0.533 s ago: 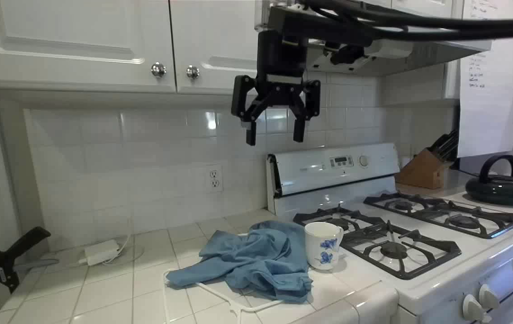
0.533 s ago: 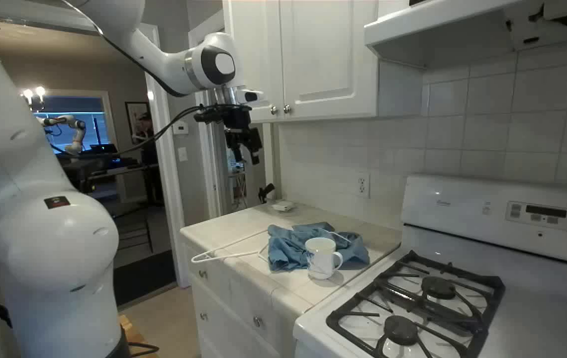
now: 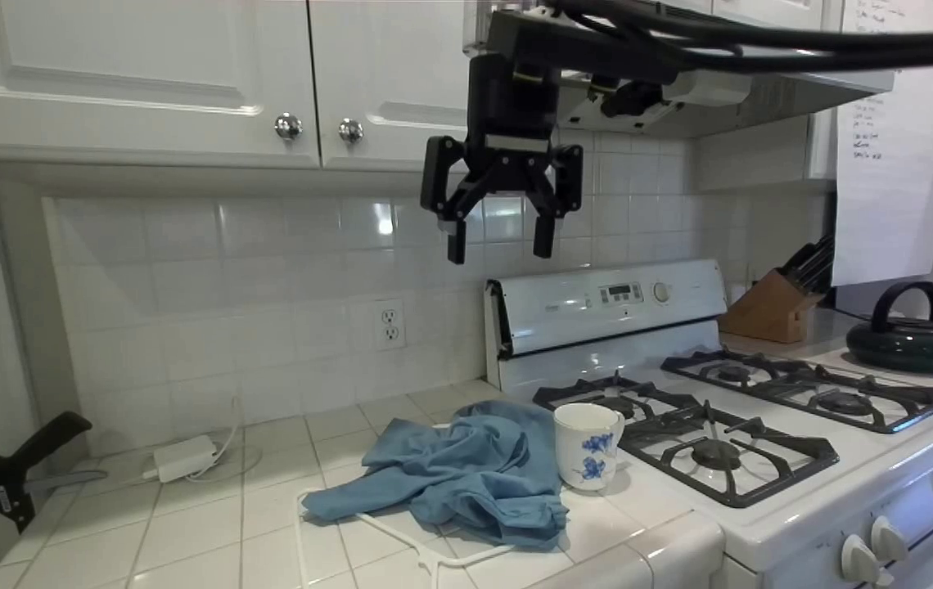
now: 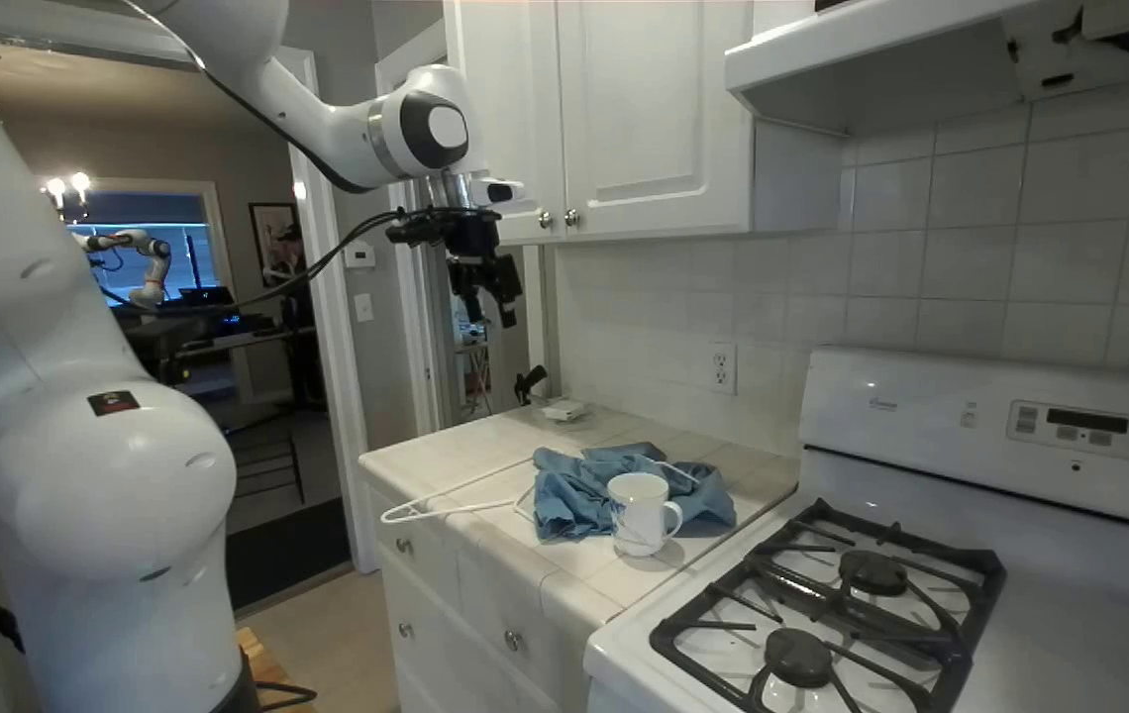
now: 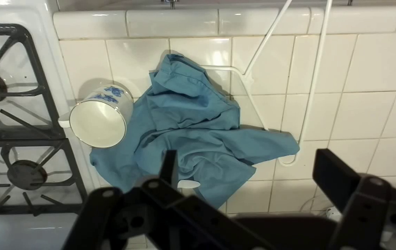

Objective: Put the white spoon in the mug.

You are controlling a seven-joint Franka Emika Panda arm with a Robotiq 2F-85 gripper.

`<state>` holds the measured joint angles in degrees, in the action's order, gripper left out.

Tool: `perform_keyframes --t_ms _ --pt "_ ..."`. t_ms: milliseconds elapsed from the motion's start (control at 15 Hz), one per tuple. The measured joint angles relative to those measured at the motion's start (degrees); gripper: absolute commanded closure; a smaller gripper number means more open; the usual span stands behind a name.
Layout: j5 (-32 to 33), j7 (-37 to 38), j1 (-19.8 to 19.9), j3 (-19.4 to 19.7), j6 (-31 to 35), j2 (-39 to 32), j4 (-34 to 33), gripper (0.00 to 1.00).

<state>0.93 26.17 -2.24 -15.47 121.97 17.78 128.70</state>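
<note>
The white mug with blue flowers (image 3: 585, 446) stands upright on the tiled counter beside the stove; it also shows in an exterior view (image 4: 638, 515) and in the wrist view (image 5: 98, 121), where its inside looks empty. In the wrist view a small white rounded end (image 5: 188, 184) shows at the edge of the blue cloth; it looks like part of the white spoon. The rest of it is hidden by the cloth and my finger. My gripper (image 3: 500, 249) is open and empty, high above the counter and cloth; it also shows in an exterior view (image 4: 491, 315).
A crumpled blue cloth (image 3: 475, 474) lies against the mug, over a white hanger (image 5: 314, 76). The stove (image 3: 614, 311) with black grates is beside the counter. A white charger (image 3: 182, 458) and a black clamp (image 3: 16, 470) are at the far counter end. Cabinets (image 3: 131, 74) hang above.
</note>
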Motion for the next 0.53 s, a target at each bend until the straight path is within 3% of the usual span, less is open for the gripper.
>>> perform_keyframes --t_ms 533 --pt "0.05 0.0 -0.23 0.53 0.0 0.0 -0.02 0.0"
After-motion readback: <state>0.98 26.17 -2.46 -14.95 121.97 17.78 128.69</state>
